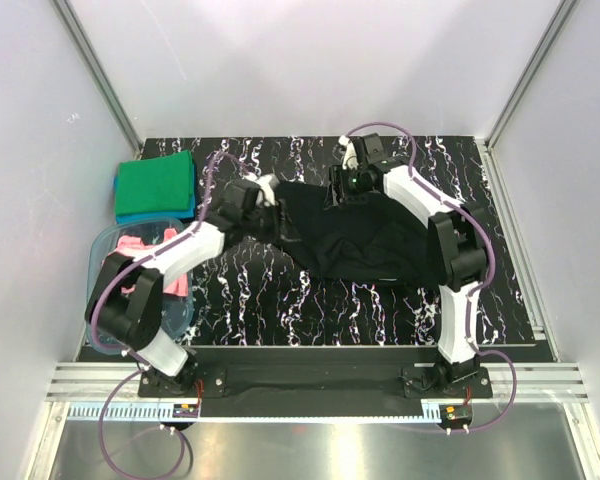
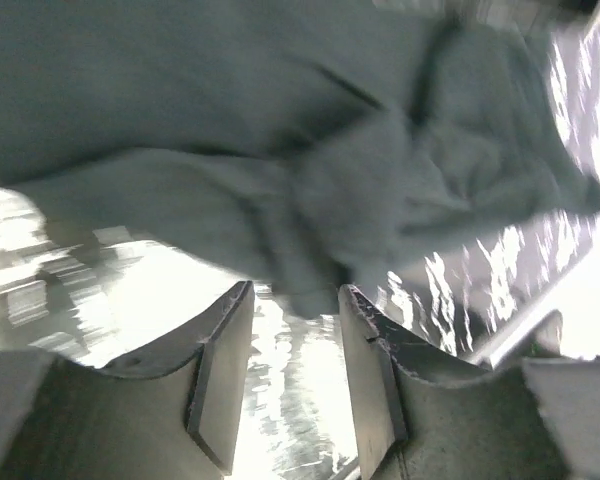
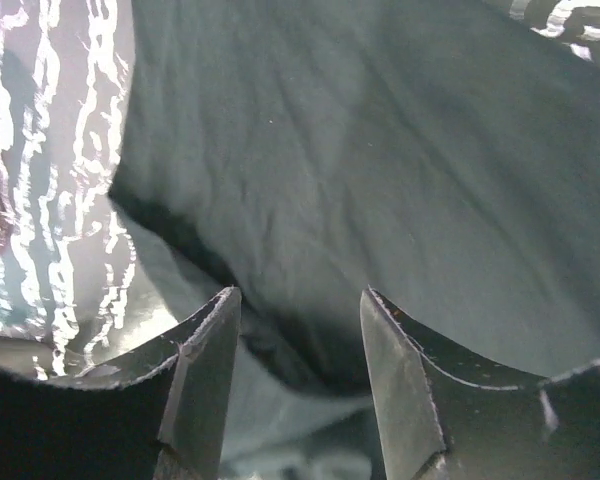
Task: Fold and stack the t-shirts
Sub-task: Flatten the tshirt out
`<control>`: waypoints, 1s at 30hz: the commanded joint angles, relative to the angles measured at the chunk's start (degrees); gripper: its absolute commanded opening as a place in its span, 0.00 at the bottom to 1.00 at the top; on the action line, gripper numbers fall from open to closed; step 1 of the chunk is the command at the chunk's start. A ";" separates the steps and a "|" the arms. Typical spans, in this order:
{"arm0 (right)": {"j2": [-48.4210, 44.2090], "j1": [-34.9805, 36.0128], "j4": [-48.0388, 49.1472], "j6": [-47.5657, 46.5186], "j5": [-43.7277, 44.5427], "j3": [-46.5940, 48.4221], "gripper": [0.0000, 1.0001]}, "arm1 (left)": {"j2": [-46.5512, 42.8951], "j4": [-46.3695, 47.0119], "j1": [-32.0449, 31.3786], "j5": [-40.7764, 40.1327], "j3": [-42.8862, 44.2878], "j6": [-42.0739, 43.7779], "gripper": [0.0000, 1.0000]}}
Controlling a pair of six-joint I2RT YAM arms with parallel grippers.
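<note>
Black t-shirt (image 1: 360, 235), green t-shirt (image 1: 157, 183), blue t-shirt (image 1: 145, 214) and pink t-shirt (image 1: 132, 243) contrast with the blue-tinted tub (image 1: 98, 250) and white-veined black table (image 1: 280, 300).

Blue shirt (image 1: 132, 216) mostly hidden under green shirt (image 1: 158, 183); pink shirt (image 1: 132, 243) partly behind left arm (image 1: 185, 250).

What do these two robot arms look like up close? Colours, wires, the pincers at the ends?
The left arm and right arm have white links between chunky black joints, with thin purple cables looping alongside. The left gripper and right gripper each end in two flat, dark, blade-like fingers.
</note>
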 commanded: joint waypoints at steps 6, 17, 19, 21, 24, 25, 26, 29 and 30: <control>2.22 6.82 -3.36 -10.39 -0.06 3.51 0.61 | 8.05 -6.87 15.09 -7.63 13.72 -1.90 0.48; -3.75 12.19 -7.06 -11.01 14.54 -5.70 0.61 | 34.43 -9.86 16.94 -4.39 42.73 -1.45 0.56; -5.86 12.54 -6.62 -9.08 13.31 -8.25 0.61 | 36.65 -9.87 17.03 -2.47 45.29 -1.98 0.56; -6.91 12.98 -7.58 -8.63 13.04 -8.96 0.61 | 38.50 -7.33 17.03 -0.61 45.13 -3.56 0.56; -8.15 13.50 -8.28 -7.58 15.24 -10.90 0.62 | 39.47 -6.34 16.77 -0.07 43.63 -4.62 0.56; -8.32 13.59 -8.72 -7.49 15.85 -11.60 0.62 | 39.65 -6.17 16.76 -0.51 43.19 -4.79 0.56; -8.50 13.68 -8.64 -7.40 16.20 -12.04 0.62 | 39.82 -5.91 16.76 -0.34 42.75 -4.97 0.56; -9.11 14.21 -7.85 -6.97 16.91 -13.80 0.62 | 40.26 -3.72 16.59 0.98 41.35 -5.93 0.56; -9.29 14.30 -7.50 -6.53 16.91 -14.15 0.62 | 40.44 -2.84 16.24 1.15 41.26 -6.11 0.56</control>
